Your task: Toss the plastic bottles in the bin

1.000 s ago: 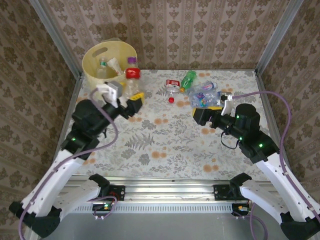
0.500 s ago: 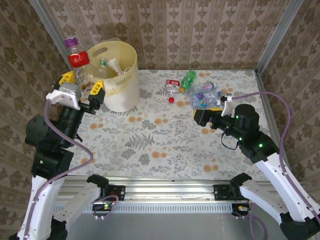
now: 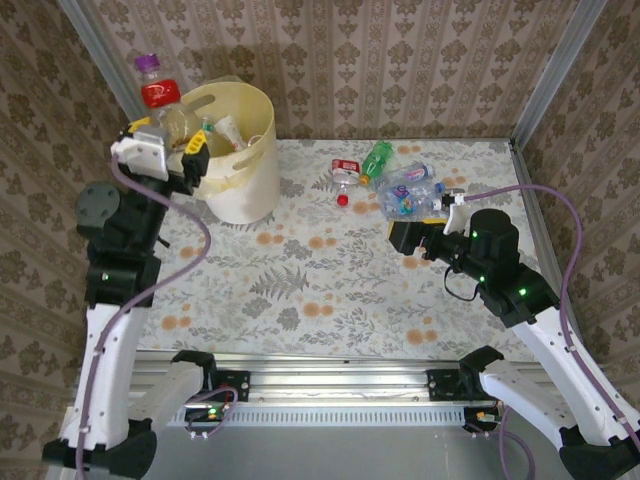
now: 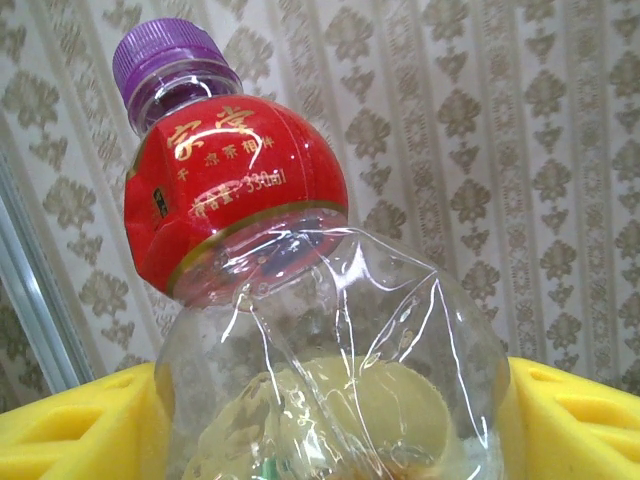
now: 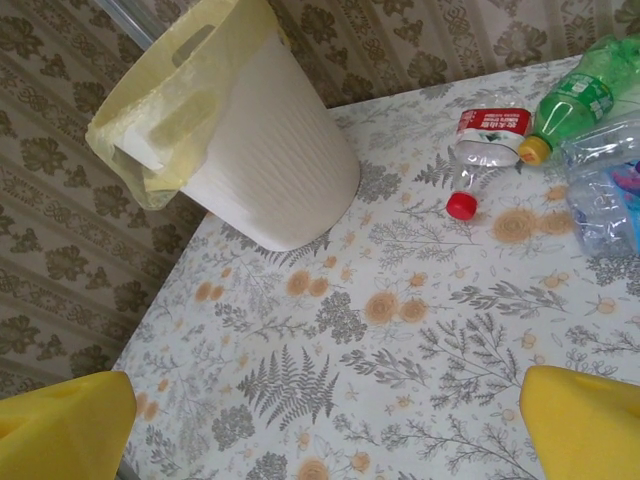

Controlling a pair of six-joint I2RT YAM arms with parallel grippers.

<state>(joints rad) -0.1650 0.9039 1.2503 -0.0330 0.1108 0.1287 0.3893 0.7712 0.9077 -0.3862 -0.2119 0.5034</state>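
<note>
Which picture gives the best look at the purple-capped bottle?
The left wrist view: the purple-capped bottle looms close, red label readable, crumpled clear body between yellow fingers. The top external view shows it small, held by the left gripper near the bin.

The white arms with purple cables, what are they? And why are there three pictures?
They are two robot arms, left and right, bolted to a table's edge. The big picture comes from a camera overhead. The other two come from small cameras, one on each wrist. The left arm's fingers squeeze a crumpled clear bottle with a red label and purple cap, held up next to the pale yellow bin. The right arm's fingers stand wide open, holding nothing. On the flowery table lie more bottles: a green one, a red-labelled one and a few squashed clear ones. The job is tossing them all into the bin.
</note>
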